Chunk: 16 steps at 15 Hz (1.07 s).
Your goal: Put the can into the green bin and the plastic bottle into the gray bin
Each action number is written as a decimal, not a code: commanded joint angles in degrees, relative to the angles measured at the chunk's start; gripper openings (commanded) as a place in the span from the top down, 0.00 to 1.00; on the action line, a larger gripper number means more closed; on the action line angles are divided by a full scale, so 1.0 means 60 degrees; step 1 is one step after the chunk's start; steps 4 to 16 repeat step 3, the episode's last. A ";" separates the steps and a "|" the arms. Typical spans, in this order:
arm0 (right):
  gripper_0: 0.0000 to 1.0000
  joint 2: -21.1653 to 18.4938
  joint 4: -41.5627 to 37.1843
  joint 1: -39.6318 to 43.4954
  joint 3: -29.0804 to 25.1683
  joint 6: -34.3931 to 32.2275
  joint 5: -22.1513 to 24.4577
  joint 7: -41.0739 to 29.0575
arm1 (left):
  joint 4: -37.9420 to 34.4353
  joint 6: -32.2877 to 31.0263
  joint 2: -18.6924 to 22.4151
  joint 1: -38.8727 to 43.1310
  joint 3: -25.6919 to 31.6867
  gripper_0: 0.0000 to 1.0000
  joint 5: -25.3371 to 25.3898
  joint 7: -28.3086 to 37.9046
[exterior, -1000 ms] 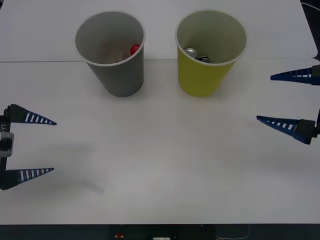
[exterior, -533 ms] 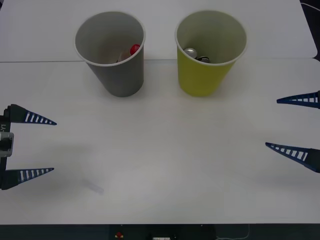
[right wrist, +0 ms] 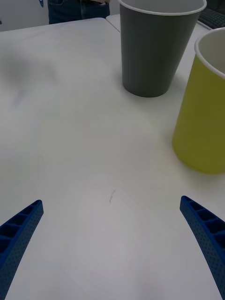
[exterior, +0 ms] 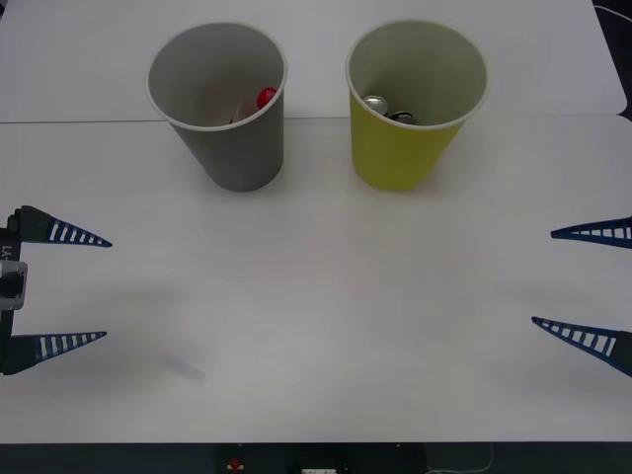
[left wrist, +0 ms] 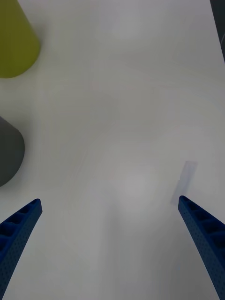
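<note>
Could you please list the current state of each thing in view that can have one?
gray bin: upright, holds the plastic bottle
plastic bottle: inside the gray bin, red cap showing
green bin: upright, holds the can
can: inside the green bin, silver top showing
left pincer: open, empty, at the table's left edge
right pincer: open, empty, at the table's right edge
</note>
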 commanded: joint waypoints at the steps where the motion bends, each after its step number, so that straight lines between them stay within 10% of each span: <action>1: 0.00 0.0010 0.0003 0.0048 0.0015 -0.0002 0.0001 0.0125 | 0.0000 0.0000 0.0000 0.0000 0.0000 0.00 0.0000 0.0000; 16: 0.00 0.0010 0.0017 0.0048 0.0000 0.0013 0.0001 0.0051 | 0.0000 0.0000 0.0000 0.0000 0.0000 0.00 0.0000 0.0000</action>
